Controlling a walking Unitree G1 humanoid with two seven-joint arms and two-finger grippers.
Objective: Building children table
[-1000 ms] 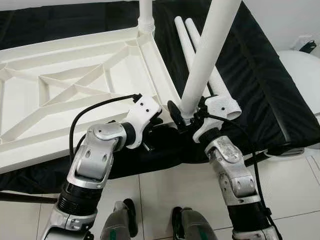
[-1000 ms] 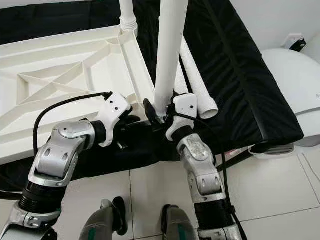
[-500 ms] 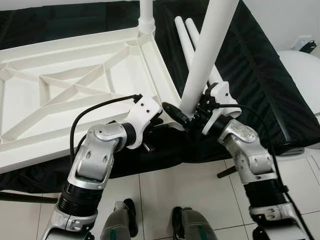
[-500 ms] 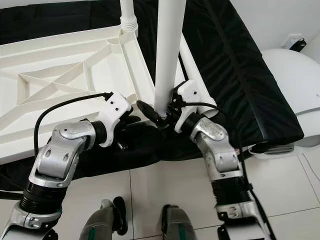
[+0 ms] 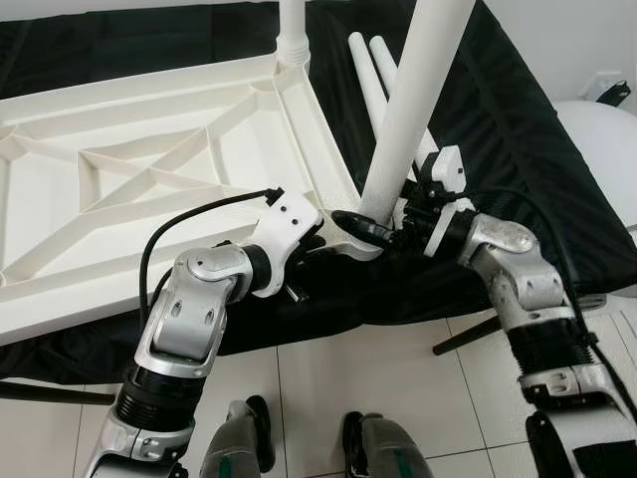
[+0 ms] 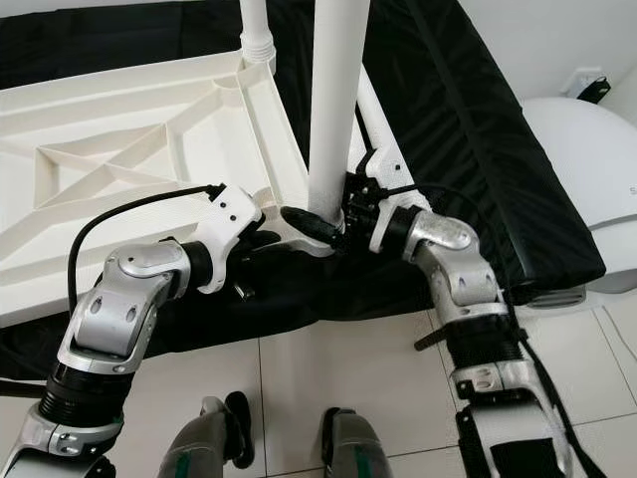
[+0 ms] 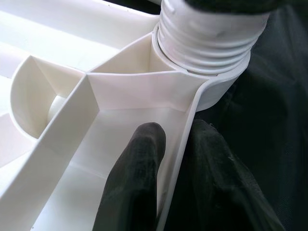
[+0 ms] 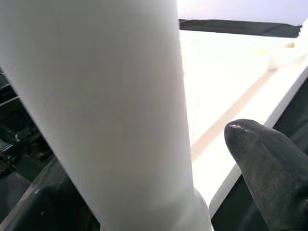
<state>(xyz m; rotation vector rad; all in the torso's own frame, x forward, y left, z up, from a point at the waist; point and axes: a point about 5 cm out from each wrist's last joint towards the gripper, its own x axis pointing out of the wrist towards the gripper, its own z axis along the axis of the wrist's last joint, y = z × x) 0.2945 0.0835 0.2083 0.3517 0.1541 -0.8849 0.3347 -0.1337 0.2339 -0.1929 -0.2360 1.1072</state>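
Left hand [image 7: 166, 178]: my fingers pinch the tabletop [image 5: 149, 179] rim beside the corner socket [image 7: 211, 53].
Right hand [image 5: 383, 231]: my fingers are open around the upright leg [image 5: 408, 110] base.
Spare legs [image 5: 373, 75]: near, on black cloth [image 5: 518, 149].

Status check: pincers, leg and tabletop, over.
Left pincer pinching tabletop rim beside corner socket. Right pincer open around upright leg, threaded end at socket. Two spare legs behind, not obstructing.
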